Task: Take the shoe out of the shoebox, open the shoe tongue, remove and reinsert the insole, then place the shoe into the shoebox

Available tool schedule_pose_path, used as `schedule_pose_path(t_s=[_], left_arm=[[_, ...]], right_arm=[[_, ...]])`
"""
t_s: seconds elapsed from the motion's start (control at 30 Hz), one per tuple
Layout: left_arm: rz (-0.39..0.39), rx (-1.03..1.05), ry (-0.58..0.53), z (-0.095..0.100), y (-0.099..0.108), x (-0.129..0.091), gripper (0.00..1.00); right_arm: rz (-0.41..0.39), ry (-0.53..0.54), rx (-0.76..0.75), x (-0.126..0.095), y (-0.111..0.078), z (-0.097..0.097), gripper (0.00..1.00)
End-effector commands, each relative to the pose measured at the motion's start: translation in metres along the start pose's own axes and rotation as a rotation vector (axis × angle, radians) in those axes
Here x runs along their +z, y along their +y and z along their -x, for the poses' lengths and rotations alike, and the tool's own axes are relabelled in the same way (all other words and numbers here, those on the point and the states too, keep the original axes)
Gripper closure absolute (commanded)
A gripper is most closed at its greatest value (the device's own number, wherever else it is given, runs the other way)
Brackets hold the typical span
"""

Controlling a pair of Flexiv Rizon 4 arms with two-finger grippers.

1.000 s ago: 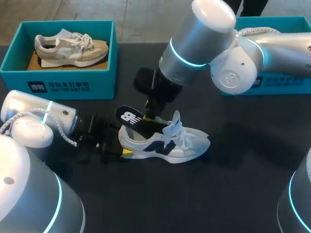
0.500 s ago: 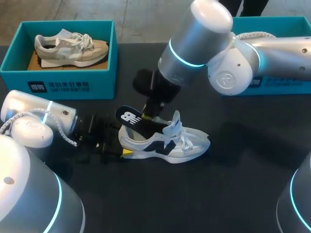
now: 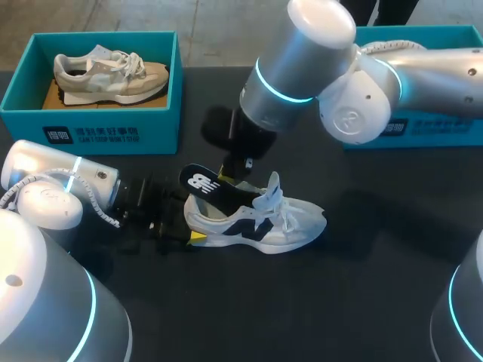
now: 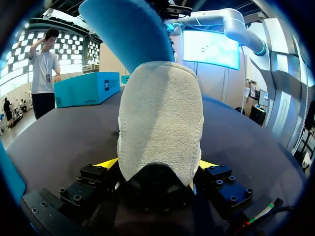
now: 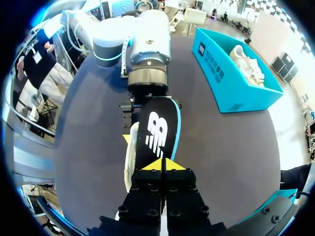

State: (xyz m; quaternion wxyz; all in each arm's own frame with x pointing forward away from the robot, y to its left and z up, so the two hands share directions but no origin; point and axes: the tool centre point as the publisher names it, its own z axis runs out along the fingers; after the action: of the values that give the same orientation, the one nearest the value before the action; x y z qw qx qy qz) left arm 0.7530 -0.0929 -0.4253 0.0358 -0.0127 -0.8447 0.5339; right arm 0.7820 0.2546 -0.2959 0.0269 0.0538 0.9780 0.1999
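A white and navy shoe (image 3: 264, 219) lies on its sole mid-table, toe pointing right. Its black insole (image 3: 205, 183) with a white logo sticks up out of the collar, tilted toward the heel. My right gripper (image 3: 231, 178) comes down from above and is shut on the insole's upper end; in the right wrist view its yellow tips (image 5: 161, 164) meet on the insole (image 5: 157, 130). My left gripper (image 3: 185, 228) lies low at the shoe's heel. The left wrist view shows the grey heel (image 4: 160, 123) filling the gap between both fingers (image 4: 106, 163), so they clamp it.
A teal shoebox (image 3: 90, 117) holding a beige shoe (image 3: 106, 72) stands at the back left. A second teal shoebox (image 3: 441, 130) sits at the back right, partly behind my right arm. Bare black table lies in front of the shoe.
My right gripper's fingers have closed onto the insole, and the right arm has shifted slightly left. The shoe and my left arm have stayed put.
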Motion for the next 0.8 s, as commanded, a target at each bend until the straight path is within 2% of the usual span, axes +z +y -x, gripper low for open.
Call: schedule_pose_path(t_s=[0.03,0.47,0.8], left_arm=[[0.003,0.000,0.001,0.003,0.003,0.004,1.00],[0.003,0.000,0.001,0.003,0.003,0.004,1.00],[0.003,0.000,0.001,0.003,0.003,0.004,1.00]], right_arm=[[-0.017,-0.017,-0.006,-0.017,0.004,-0.006,1.00],[-0.045,0.007,-0.008,-0.056,0.009,-0.003,1.00],[-0.001,0.074,0.033,-0.067,0.009,0.000,1.00]])
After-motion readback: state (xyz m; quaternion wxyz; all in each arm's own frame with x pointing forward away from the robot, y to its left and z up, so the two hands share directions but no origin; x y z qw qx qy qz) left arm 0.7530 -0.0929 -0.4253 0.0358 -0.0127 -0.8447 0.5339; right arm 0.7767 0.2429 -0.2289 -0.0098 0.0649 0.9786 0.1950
